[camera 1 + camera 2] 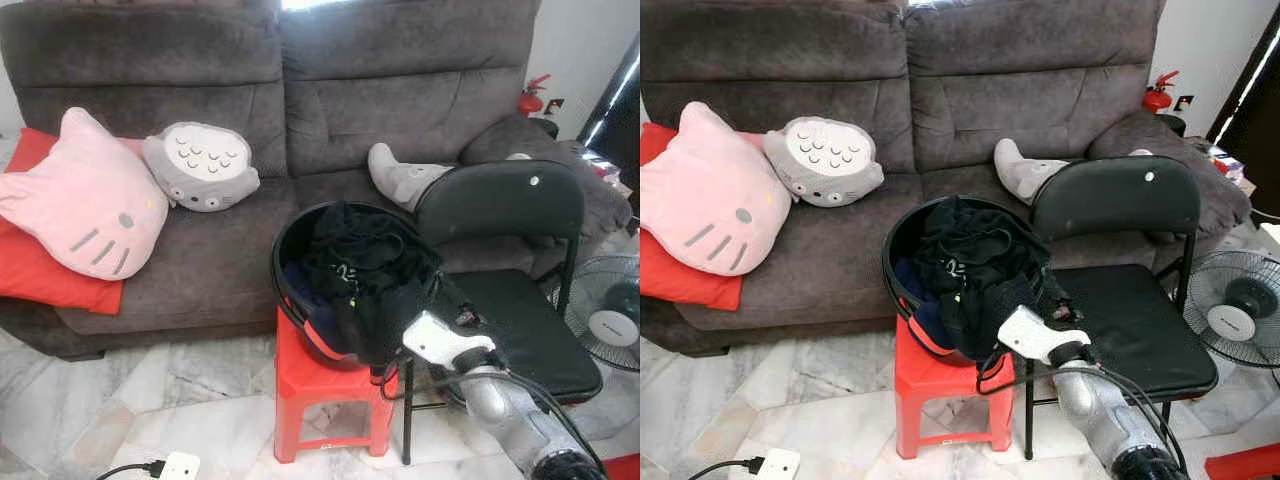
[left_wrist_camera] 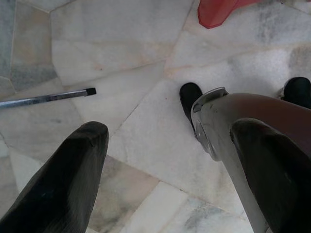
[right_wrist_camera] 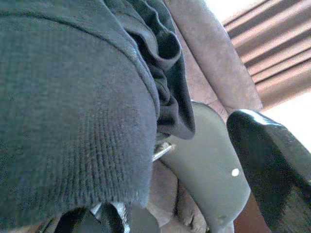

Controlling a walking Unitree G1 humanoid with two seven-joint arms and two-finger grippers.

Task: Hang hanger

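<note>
My right hand reached into dark clothes in the basket; grip state I couldn't tell. Left hand hung unclenched over floor.

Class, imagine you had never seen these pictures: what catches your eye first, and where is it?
A black basket heaped with dark clothes sits on a red stool before the grey sofa, with the right gripper at the clothes. A pink cat cushion lies at the sofa's left end.

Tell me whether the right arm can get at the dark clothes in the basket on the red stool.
Probably yes: the right gripper is already pressed into the dark clothes spilling over the basket, nothing between them.
</note>
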